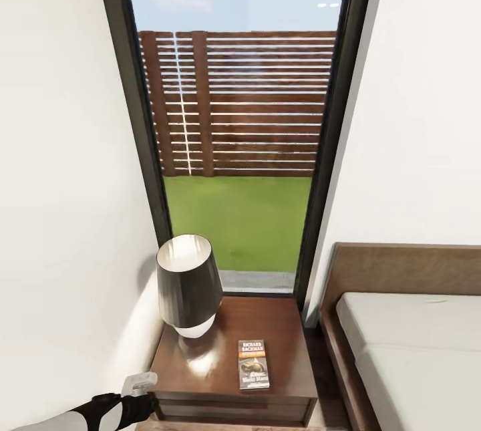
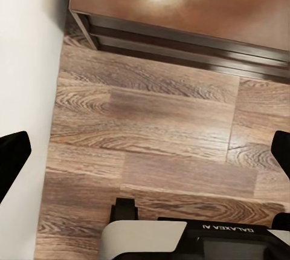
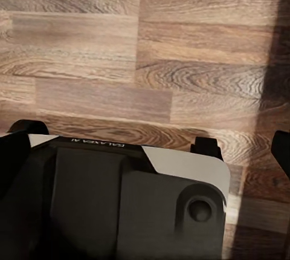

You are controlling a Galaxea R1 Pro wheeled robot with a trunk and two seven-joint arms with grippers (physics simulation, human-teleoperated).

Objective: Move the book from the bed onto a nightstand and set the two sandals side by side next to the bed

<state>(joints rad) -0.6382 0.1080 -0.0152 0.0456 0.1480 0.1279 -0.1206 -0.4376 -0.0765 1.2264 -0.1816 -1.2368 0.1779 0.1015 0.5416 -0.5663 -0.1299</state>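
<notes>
Bedroom: I look down at a tall dark-framed window (image 1: 237, 117) centre frame, white walls either side, plank floor (image 2: 151, 145) below.
Bed: the bed (image 1: 407, 337) fills the lower right of the head view; its off-white mattress is bare where I can see it.
Nightstand: the nightstand (image 1: 280, 324) sits lower centre, just left of the bed, carrying a dark-shaded lamp (image 1: 188, 291) at its back left.
Book: the book (image 1: 253, 364) lies flat on that surface near its front edge, long axis running front to back, so I judge the book step done.
Sandals: I cannot place them from here.
Left tool: the left tool (image 2: 145, 151) hangs released over bare floor, fingers wide apart, just left of the nightstand's front corner; this arm (image 1: 100, 411) is nearer the book.
Right tool: over bare floor; I cannot tell its state.
Next: I would turn to find the sandals.
</notes>
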